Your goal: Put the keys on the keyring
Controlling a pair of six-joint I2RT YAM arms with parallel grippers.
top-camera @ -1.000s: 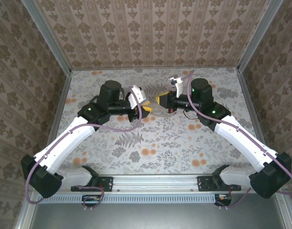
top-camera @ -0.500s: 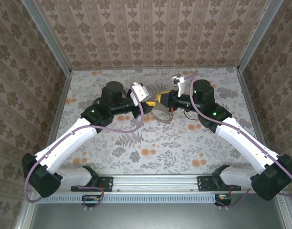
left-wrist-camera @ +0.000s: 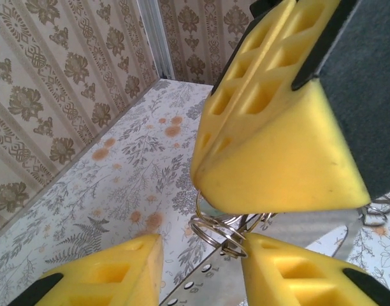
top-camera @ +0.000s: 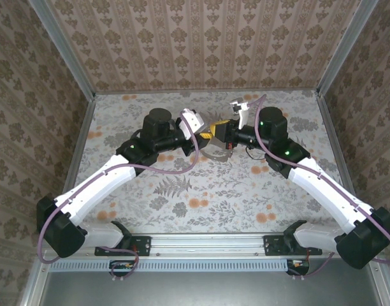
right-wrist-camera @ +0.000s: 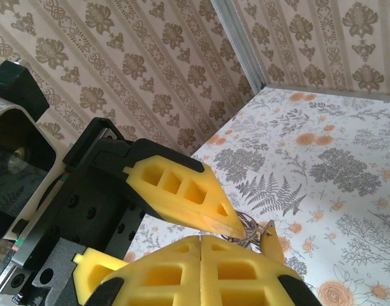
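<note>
place: robot test booth | evidence: wallpapered panels (top-camera: 201, 44), aluminium frame (top-camera: 62, 48), floral tablecloth (top-camera: 201, 185)

The keyring (left-wrist-camera: 215, 231) is thin metal wire, shiny and smooth. The key (right-wrist-camera: 270, 245) looks like dull golden metal. The jaws of the left gripper (left-wrist-camera: 201, 245) and the right gripper (right-wrist-camera: 201, 248) are yellow plastic, matt and a little grainy, with black matt backs. The tabletop (top-camera: 246, 191) wears a soft flowery cloth that does not shine. The walls (top-camera: 201, 44) look like matt patterned paper or cloth. The corner posts (top-camera: 61, 46) are smooth grey metal. The arms (top-camera: 93, 185) have glossy white plastic shells.
</note>
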